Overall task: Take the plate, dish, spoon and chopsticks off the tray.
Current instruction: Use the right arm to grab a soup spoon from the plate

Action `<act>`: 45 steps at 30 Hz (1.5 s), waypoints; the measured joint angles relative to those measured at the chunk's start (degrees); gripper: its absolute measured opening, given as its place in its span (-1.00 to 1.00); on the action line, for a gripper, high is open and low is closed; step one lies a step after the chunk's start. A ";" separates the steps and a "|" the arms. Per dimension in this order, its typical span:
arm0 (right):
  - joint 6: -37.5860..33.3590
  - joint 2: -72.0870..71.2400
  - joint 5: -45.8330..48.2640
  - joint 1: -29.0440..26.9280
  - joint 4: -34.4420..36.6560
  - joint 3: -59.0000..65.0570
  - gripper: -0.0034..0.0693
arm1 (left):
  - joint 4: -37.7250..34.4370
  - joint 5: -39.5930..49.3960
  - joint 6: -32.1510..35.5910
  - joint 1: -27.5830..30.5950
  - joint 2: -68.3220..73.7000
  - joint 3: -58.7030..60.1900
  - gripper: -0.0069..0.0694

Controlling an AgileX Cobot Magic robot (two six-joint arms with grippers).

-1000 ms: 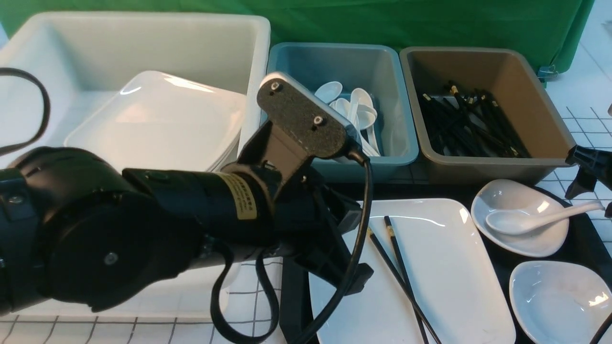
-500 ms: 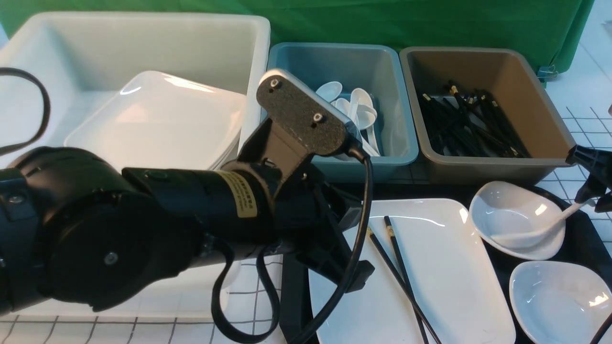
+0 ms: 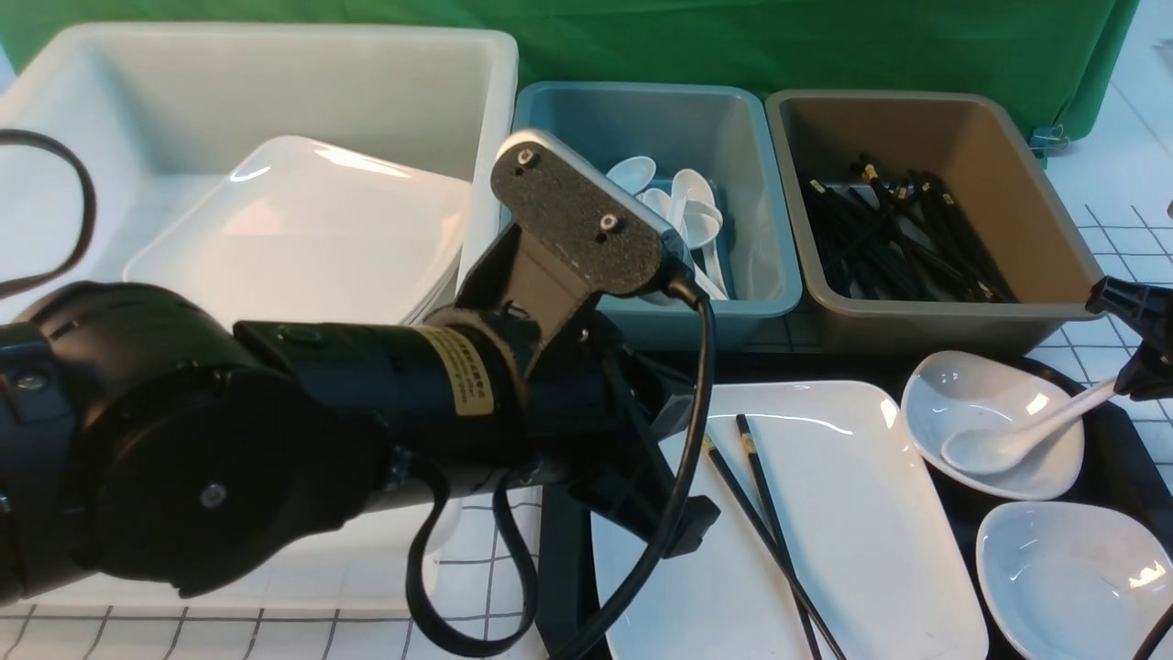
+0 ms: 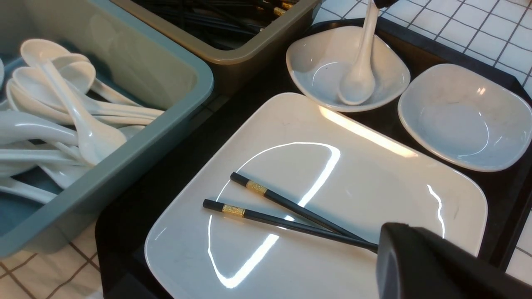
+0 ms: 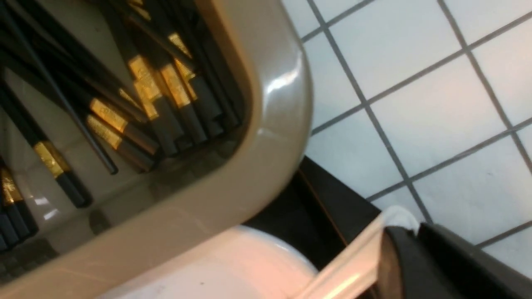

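1. Pinching the spoon (image 3: 1008,438) by the very tip of its handle with the right gripper (image 3: 1139,378), jaws closed on it; bowl end resting in the small dish (image 3: 930,403) at the back right of the tray (image 3: 1113,467)
2. Lift straight up first, to free the bowl from the dish wall without dragging or tipping the dish
3. Expect droop: gripped at the extreme end of a long handle, with the heavier bowl far out, likely to pivot in the pinch, so hold firm and move slowly
4. Carry across to the teal tub (image 3: 550,137), which already holds like spoons, passing well above the rim of the brown tub (image 3: 1045,183)
5. Mind the left gripper (image 4: 415,257), pressed together on nothing, poised over the near part of the plate (image 3: 852,495) where the chopsticks (image 3: 768,527) lie crossed
6. Glossy white glaze on spoon, dish and plate: hard, slick, apt to slide between black fingers
7. Deep oval bowl and grooved handle on the spoon; shallow rounded-square plate; thin black chopsticks with gold bands; dark tray with a raised rim
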 joint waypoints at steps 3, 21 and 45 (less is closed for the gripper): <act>0.00 -0.49 0.00 0.00 0.00 0.00 -0.90 | 0.00 -0.43 0.00 0.00 0.00 0.00 -0.83; 0.20 -0.42 -1.29 0.00 2.50 0.00 0.46 | -0.04 -2.34 0.00 0.00 0.00 0.00 -0.83; 0.09 1.93 -5.15 0.00 5.53 0.00 -0.85 | 3.04 -2.94 0.06 0.00 0.00 0.00 -0.83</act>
